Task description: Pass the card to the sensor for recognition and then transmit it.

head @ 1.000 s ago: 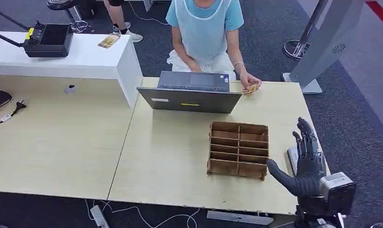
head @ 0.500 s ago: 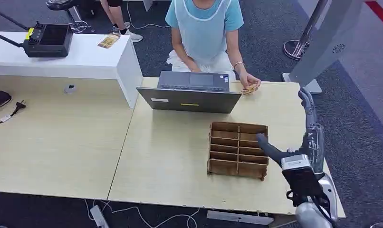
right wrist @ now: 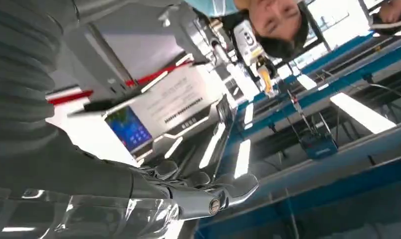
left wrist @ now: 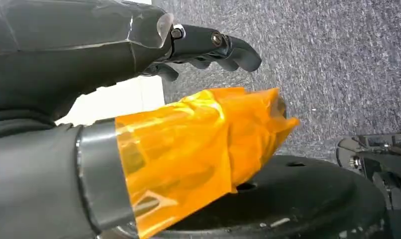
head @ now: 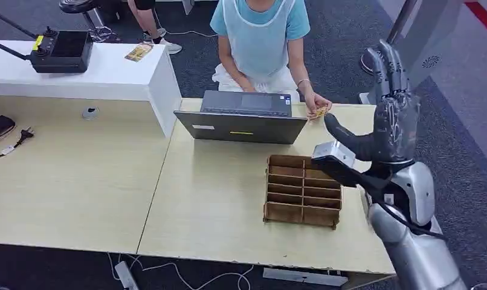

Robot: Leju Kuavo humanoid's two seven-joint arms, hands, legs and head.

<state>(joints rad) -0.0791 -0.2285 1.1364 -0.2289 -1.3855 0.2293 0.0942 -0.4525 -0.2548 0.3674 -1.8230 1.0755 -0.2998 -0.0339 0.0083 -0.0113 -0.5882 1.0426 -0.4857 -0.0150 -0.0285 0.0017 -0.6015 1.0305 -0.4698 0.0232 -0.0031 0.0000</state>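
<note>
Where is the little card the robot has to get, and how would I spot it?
Find the grey laptop at the far side of the pale wooden table. Just beside its right end, a person's hand rests on the table edge, holding the card. It is small, flat and yellowish, unlike the brown slotted wooden rack closer to the robot.

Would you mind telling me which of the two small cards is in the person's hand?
The card at the far edge of the wooden desk, right of the laptop. The other card lies untouched on the white counter.
</note>
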